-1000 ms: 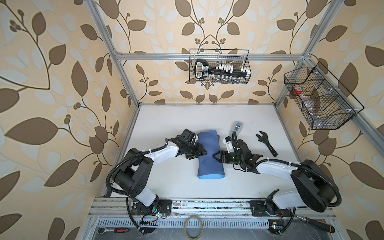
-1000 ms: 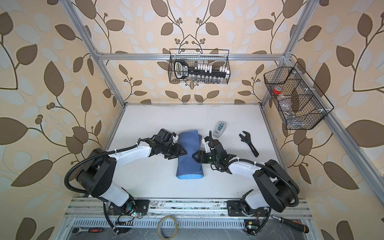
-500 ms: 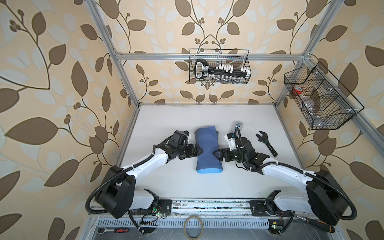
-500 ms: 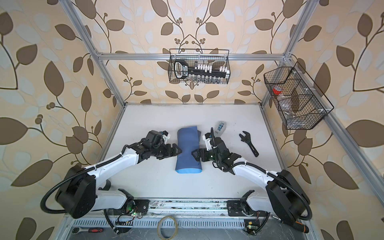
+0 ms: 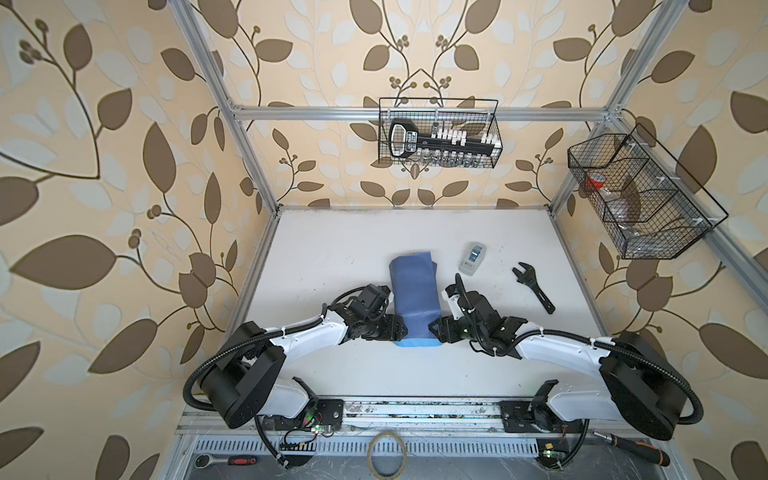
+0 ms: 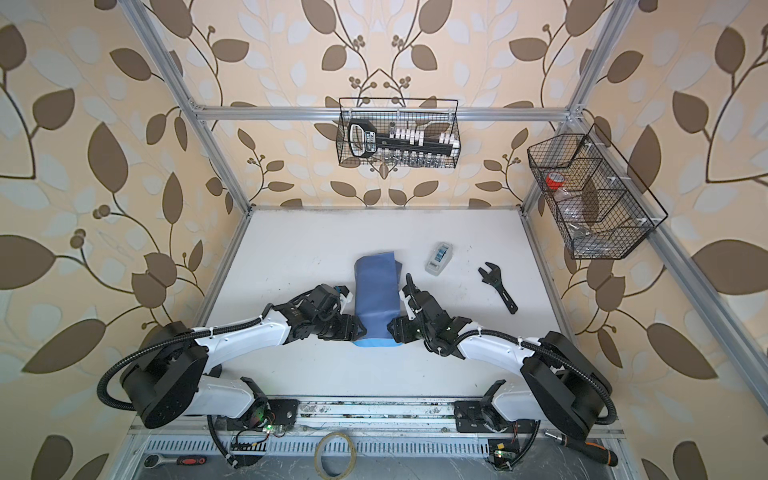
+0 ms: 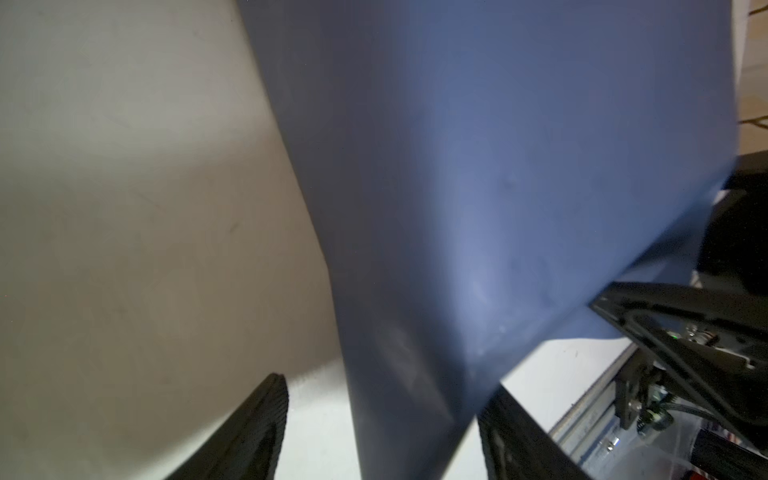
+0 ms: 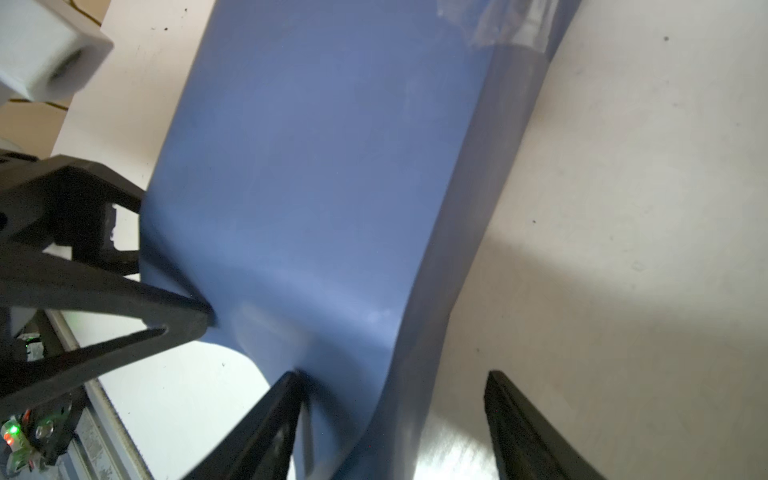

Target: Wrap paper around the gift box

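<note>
The paper (image 5: pixel 415 299) (image 6: pixel 376 299) lies as a long slate-blue wrapped bundle in the middle of the table, with a strip of its light-blue face (image 5: pixel 417 343) showing at the near end. The gift box is hidden inside it. My left gripper (image 5: pixel 402 330) (image 7: pixel 386 415) is at the bundle's near left corner, open, with the paper's end running between its fingers (image 7: pixel 266 415); one finger stands clear of the paper. My right gripper (image 5: pixel 434 330) (image 8: pixel 395 399) is at the near right corner, open, with one finger (image 8: pixel 286 399) against the paper.
A small clear tape dispenser (image 5: pixel 473 258) and a black wrench (image 5: pixel 534 286) lie on the table behind my right arm. Wire baskets (image 5: pixel 438 133) (image 5: pixel 640 195) hang on the back and right walls. A tape ring (image 5: pixel 388 453) rests on the front rail.
Both grippers left the middle of the bundle's sides, drew back with wider jaws, and now sit at its near corners with the jaws still wider than at first.
</note>
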### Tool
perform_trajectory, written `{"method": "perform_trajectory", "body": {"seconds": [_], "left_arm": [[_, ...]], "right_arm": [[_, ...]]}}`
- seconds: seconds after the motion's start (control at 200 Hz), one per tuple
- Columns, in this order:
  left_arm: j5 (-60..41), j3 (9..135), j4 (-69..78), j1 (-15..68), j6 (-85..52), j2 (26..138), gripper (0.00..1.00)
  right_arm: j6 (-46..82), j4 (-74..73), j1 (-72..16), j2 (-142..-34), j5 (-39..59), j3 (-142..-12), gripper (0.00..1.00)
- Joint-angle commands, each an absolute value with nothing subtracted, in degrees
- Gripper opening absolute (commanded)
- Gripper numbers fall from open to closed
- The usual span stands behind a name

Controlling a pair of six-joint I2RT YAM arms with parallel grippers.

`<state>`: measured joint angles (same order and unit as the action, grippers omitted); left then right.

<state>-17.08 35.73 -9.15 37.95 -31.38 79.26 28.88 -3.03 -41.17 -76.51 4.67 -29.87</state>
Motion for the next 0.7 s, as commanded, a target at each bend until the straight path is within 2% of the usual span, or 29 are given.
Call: {"method": "perform_trajectory", "body": {"seconds": [0.0,0.295,0.505,0.695], "left_arm": [[-13.0,36.9,-6.5,38.8,-30.0,79.9,0.73],[-6.9,36.6,-4.5,40.8,-29.5,81.5,0.74],[-3.5,35.6,-2.3,42.6,-29.5,83.8,0.70],[-1.7,33.7,0.2,43.4,-29.9,84.0,0.71]], "right_arm": [[26.9,-3.7,-41.6,-77.0,1.8,-28.9,0.69],[25.0,-3.9,-43.7,-77.5,-4.4,-29.0,0.57],[25.7,-5.6,-46.1,-79.7,-9.0,-29.0,0.49],[25.8,-6.7,-48.0,-81.3,-13.1,-29.0,0.42]]}}
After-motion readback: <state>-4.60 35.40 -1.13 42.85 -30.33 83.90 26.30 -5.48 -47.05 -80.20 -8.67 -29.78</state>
